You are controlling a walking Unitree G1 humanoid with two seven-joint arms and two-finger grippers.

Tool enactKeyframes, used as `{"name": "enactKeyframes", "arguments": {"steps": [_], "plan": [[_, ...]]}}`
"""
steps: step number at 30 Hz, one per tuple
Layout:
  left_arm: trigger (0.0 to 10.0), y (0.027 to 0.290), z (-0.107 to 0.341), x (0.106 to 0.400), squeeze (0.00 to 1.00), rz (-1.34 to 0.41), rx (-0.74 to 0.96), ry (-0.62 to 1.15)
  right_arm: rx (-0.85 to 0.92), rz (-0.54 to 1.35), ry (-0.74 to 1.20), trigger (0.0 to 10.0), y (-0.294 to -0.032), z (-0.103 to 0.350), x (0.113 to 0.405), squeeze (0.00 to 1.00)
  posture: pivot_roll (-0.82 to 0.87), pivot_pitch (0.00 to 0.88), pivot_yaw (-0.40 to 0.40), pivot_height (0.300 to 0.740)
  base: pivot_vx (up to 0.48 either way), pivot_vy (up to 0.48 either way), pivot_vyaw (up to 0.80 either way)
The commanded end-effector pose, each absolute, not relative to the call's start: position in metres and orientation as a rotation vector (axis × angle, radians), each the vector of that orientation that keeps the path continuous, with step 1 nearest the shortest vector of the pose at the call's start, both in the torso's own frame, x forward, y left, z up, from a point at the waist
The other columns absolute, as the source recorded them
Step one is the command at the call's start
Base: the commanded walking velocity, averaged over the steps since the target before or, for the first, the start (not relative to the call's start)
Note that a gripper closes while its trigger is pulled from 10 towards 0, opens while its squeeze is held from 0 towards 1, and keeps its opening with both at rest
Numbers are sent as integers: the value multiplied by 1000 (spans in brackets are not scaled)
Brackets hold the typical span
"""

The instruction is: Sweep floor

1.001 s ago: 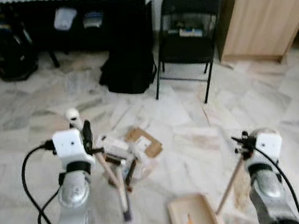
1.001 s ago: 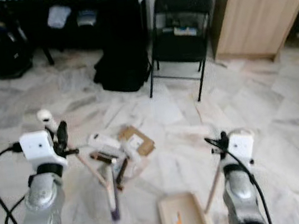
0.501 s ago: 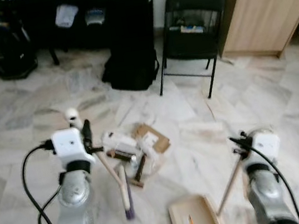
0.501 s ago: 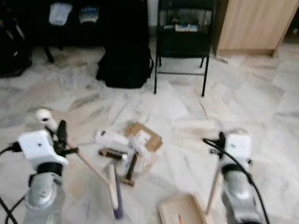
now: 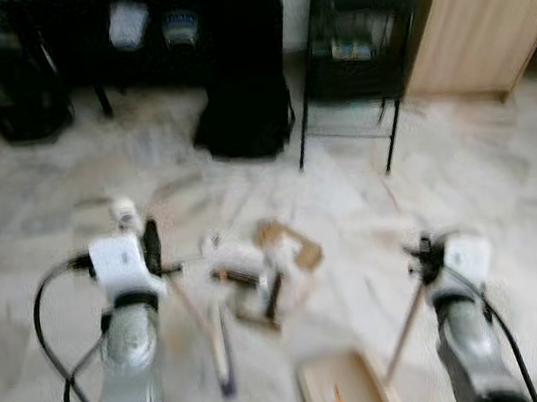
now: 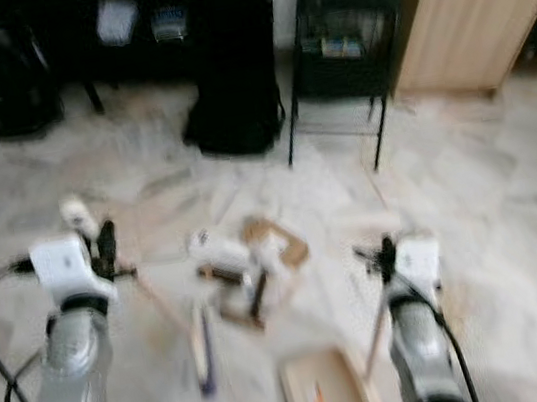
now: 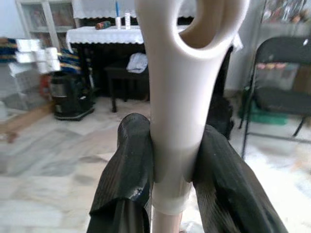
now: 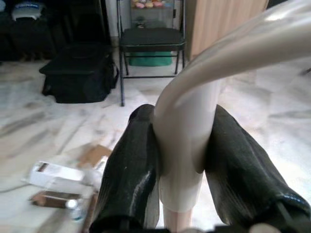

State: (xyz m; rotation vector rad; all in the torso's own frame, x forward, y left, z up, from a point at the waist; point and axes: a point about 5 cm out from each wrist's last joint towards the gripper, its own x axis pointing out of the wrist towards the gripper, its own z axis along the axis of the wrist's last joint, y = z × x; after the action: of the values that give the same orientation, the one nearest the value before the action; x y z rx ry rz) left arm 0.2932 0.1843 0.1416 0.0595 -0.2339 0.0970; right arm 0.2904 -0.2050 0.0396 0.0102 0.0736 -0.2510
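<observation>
While my left gripper (image 7: 175, 160) clenched the broom (image 5: 216, 345) and my right gripper (image 8: 182, 165) clenched the dustpan (image 5: 343, 397), I judged sweeping the litter pile (image 5: 259, 273) toward the pan came next.

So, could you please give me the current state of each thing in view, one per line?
Left gripper: jaws shut on the cream plastic broom handle.
Right gripper: jaws shut on the beige dustpan handle.
Beige flat dustpan: resting on the floor.
Broom head: on the floor beside the pile of cardboard litter.
Black folding chair: unfolded, upright.
</observation>
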Motion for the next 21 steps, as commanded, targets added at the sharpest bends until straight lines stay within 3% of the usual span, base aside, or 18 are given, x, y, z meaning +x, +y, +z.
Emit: {"name": "enactKeyframes", "arguments": {"steps": [1, 10, 21], "plan": [[10000, 177, 151, 294, 0, 69, 55, -283, 9, -270, 55, 10000, -211, 42, 289, 0, 64, 43, -32, 740, 0, 0, 0], [10000, 175, 151, 294, 0, 53, 59, -280, 7, -271, 54, 10000, -211, 43, 290, 0, 61, 42, -32, 740, 0, 0, 0], [10000, 175, 150, 294, 0, 51, 53, -279, 10, -269, 55, 10000, -210, 42, 289, 0, 62, 40, -32, 740, 280, 0, 0]]}}
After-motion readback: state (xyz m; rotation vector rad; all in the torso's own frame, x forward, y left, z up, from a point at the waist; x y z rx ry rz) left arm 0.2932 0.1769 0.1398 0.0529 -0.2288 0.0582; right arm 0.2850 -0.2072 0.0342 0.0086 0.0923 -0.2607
